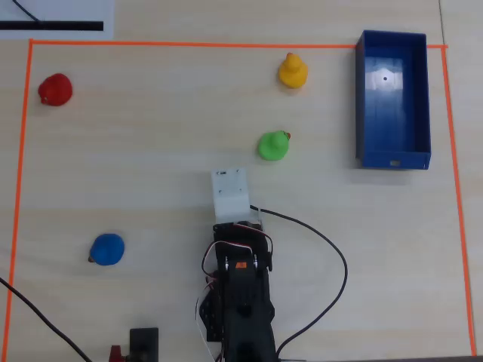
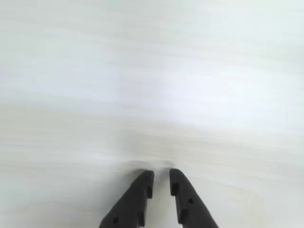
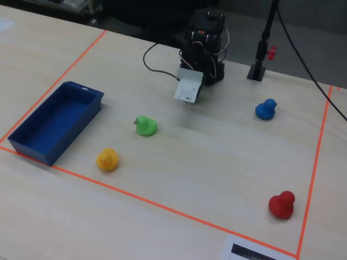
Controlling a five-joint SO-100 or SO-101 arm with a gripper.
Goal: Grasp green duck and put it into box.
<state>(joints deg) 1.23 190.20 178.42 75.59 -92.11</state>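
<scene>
The wooden table (image 1: 151, 173) fills every view, and an orange tape line (image 1: 189, 44) marks a big rectangle on it. The arm (image 1: 240, 294) is black, sits at the bottom middle of the overhead view and reaches toward the centre, with a black cable (image 1: 332, 256) looping off to its right. The box (image 1: 392, 98) is blue and deep, with a bare glossy floor; it lies inside the upper right corner of the tape rectangle in the overhead view and at the left in the fixed view (image 3: 54, 122).

Four ducks sit apart from one another on the table. The green duck (image 1: 273, 145) stands upright on the bare wood between the arm and the box, a little ahead and to the right of the white wrist housing (image 1: 231, 194), well apart from the box; in the fixed view (image 3: 145, 125) it sits just right of the box's near end. The yellow duck (image 1: 292, 72) is above it near the top tape line. The red duck (image 1: 55, 90) is at upper left, the blue duck (image 1: 107, 250) at lower left.

The gripper (image 2: 161, 175) shows in the wrist view as two black fingers (image 2: 137, 194) with only a narrow gap between the tips, nearly closed, holding nothing, over bare wood
</scene>
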